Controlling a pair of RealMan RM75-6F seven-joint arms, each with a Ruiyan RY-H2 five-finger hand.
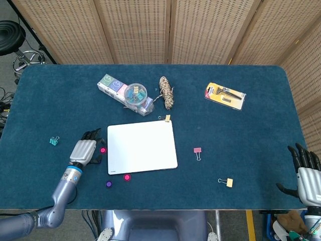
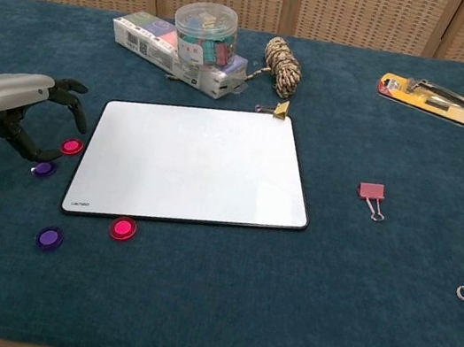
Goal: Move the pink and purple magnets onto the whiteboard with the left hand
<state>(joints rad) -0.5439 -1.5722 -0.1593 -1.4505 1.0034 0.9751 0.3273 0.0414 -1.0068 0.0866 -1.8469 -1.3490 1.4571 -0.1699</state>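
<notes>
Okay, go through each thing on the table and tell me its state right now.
White rectangular whiteboard: flat, bare.
Pink round magnets: on cloth, off board.
Purple round magnets: on cloth.
Clear round tub: lidded, atop box.
Left hand: open, over magnets.
Right hand: open, idle.

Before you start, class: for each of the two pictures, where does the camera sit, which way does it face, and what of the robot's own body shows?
Head view: high above the near edge, looking steeply down on the table; shows the left hand with its forearm and the right hand at the lower right corner.
Chest view: low at the near edge, looking across toward the screens; only the left hand shows.
Both share the whiteboard, the magnets beside it and the left hand.
</notes>
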